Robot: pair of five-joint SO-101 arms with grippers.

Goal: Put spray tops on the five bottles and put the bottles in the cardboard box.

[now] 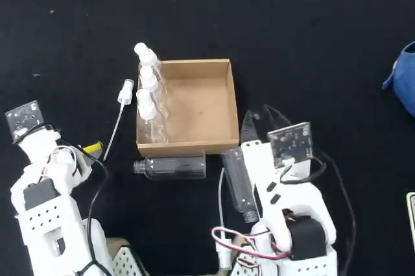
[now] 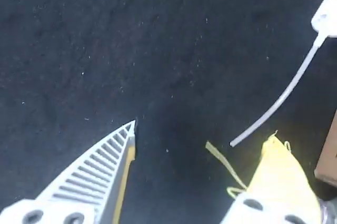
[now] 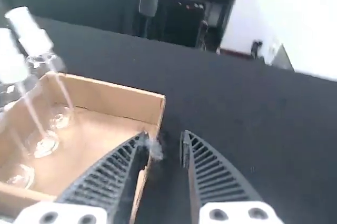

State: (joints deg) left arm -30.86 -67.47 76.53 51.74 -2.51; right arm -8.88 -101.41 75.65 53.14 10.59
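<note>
Both empty: left pincer spread wide, right pincer slightly parted.

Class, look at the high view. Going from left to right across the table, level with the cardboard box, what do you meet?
Loose spray top → cardboard box → right gripper → blue object. The bottles are left out because they overlap the box.
</note>
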